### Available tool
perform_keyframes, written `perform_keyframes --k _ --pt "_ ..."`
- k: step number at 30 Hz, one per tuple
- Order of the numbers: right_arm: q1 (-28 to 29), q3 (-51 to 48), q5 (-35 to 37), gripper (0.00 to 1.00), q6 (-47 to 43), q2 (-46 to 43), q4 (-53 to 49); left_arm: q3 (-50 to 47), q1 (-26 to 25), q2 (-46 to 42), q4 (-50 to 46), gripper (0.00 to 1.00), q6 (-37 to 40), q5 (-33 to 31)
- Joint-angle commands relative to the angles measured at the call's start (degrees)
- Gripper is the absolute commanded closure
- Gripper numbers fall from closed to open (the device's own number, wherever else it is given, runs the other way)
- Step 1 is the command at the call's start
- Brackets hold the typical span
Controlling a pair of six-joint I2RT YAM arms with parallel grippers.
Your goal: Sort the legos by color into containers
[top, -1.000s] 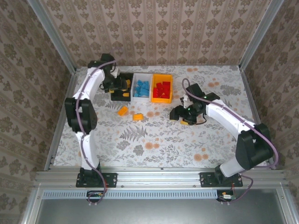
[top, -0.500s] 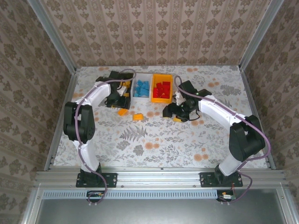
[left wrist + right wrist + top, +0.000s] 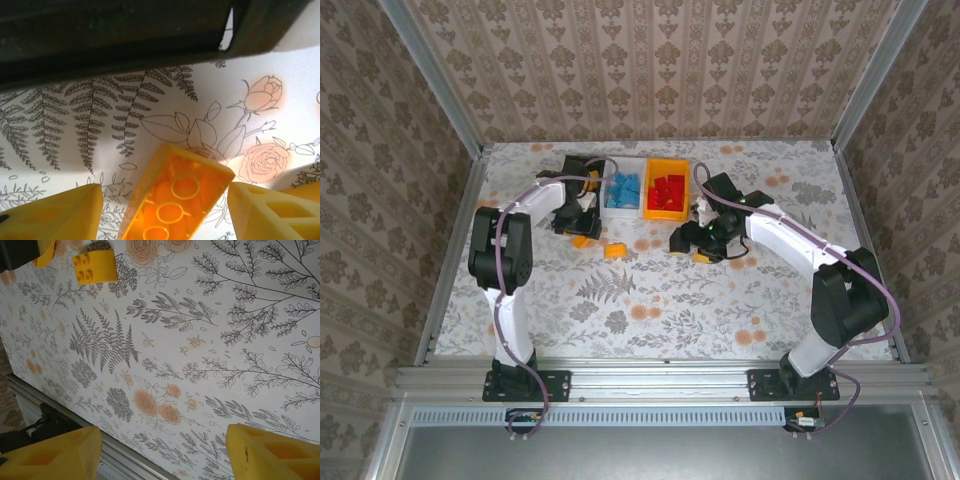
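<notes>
The left gripper (image 3: 164, 215) has drawn back to sit near-left of the white bin (image 3: 624, 163), its jaws parted on either side of an upturned orange brick (image 3: 175, 200). The right gripper (image 3: 162, 455), near-right of that bin, gapes empty. Another orange brick (image 3: 615, 250) lies just near of the bin, which holds blue bricks (image 3: 623, 190). The orange bin (image 3: 668, 164) to its right holds red bricks (image 3: 666, 192).

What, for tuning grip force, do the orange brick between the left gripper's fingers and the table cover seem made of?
Orange brick: likely moulded plastic, glossy and slightly translucent; light glows through it and round moulded rings show. Table cover: matte printed sheet with ferns and roses, lying flat; whether it is paper, vinyl or cloth cannot be told.
</notes>
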Motion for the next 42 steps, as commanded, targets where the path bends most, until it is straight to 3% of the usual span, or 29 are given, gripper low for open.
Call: perform_keyframes --k 1,11,18,25,31,35,42 --pt "0.7 1.0 1.7 0.32 1.0 -2.2 -2.1 0.4 -0.4 2.0 0.6 0.34 1.9 -0.6" --pt "1.3 1.4 2.5 0.32 2.3 -1.4 -1.3 -1.5 -0.5 1.9 1.1 0.61 1.6 0.5" --pt "2.4 3.9 1.9 0.32 2.3 1.6 -0.5 -4.9 0.2 -2.1 1.6 0.73 -1.4 4.1" --pt "2.6 4.8 1.0 0.32 2.7 3.3 1.6 -8.4 3.7 -9.8 1.4 0.73 -6.5 10.7" --pt "2.7 3.0 0.7 0.32 3.3 3.0 3.5 -4.8 7.9 -14.0 0.9 0.73 -12.2 16.8" --pt "2.7 1.4 1.2 0.31 3.4 1.6 3.8 0.6 9.2 -12.4 1.7 0.72 -16.0 19.0" --pt "2.7 0.1 3.4 0.31 2.7 -2.0 1.9 15.3 9.3 -1.6 -0.5 0.72 -17.5 18.6"
